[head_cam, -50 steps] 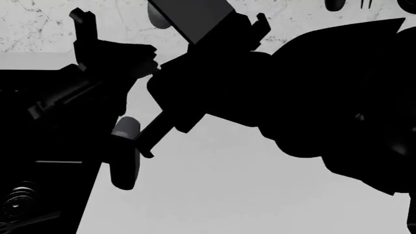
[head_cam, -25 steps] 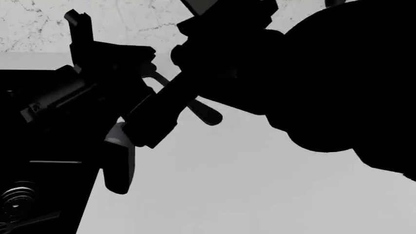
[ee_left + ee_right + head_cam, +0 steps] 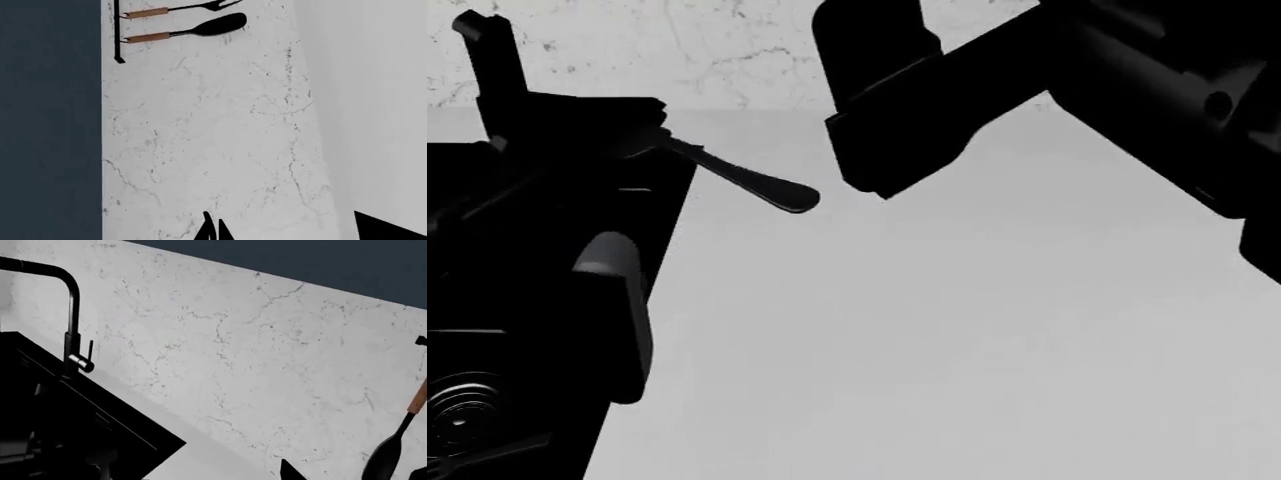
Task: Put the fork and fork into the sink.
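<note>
Head view: one fork (image 3: 747, 183) held by left tool (image 3: 641, 125); right tool unclear.

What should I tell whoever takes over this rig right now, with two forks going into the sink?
Left gripper: at the sink's edge, a black silhouette; open or shut cannot be told.
One fork juts out from it, rounded handle end over the grey counter; whether it is gripped is unclear.
Right gripper: raised above the counter, open, nothing between its fingers.
Sink: one fork visible in the part that shows.
Other fork: already in the sink.
Left to do: get this fork into the sink.
</note>
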Controlling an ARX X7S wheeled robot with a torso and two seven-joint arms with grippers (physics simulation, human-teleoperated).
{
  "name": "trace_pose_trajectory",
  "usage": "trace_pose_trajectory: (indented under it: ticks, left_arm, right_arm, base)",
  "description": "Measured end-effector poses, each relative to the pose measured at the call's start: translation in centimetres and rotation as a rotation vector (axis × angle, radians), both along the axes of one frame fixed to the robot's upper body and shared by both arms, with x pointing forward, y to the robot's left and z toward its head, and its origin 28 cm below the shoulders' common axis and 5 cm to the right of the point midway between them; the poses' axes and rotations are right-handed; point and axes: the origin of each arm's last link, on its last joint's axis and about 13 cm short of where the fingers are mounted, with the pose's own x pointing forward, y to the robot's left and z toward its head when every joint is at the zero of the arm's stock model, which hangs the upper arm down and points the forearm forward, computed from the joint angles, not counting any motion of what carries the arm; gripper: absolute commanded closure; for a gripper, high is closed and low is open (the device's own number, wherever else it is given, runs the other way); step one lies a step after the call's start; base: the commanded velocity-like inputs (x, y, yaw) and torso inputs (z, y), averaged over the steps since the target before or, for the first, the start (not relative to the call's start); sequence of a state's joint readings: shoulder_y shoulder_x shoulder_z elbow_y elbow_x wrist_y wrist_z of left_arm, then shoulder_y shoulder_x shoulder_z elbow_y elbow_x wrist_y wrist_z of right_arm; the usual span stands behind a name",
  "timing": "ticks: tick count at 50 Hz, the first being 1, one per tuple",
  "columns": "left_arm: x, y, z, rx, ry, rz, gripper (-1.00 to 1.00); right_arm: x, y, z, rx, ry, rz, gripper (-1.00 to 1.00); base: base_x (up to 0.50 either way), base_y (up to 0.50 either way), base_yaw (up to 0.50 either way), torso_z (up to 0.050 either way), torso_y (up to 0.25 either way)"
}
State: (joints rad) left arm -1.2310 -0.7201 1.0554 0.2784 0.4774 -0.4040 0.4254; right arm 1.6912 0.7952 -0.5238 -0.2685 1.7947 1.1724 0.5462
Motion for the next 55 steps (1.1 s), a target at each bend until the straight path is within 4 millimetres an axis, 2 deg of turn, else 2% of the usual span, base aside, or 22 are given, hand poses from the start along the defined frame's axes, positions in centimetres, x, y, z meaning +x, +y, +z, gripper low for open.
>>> trace_pose_trajectory:
  ticks: [12, 24, 38, 55]
  left_arm:
    - [-1.4, 1.7, 0.4, -0.201, 0.138, 0.145, 1.00]
    - [-2.3, 3.2, 1.3, -0.370, 0.288, 0.310, 1.00]
    - [-1.9, 4.6, 0.8, -0.363, 0.399, 0.468, 1.00]
    - [0.2, 7.0, -0.1, -0.308, 0.433, 0.669, 1.00]
  right_arm:
    - [-0.3, -1.4, -1.4, 0.060, -0.026, -0.145, -1.00]
    - [-0.2, -2.2, -2.4, 0.103, -0.020, -0.206, -1.00]
    - [-0.3, -2.6, -3.0, 0.136, -0.008, -0.219, -1.00]
    - [-0.2, -3.0, -3.9, 0.161, 0.007, -0.222, -1.00]
  base:
    - [0.00, 0.00, 0.00, 0.000, 0.000]
    - [0.00, 0.00, 0.00, 0.000, 0.000]
    - [0.00, 0.00, 0.00, 0.000, 0.000]
    - [0.00, 0.00, 0.00, 0.000, 0.000]
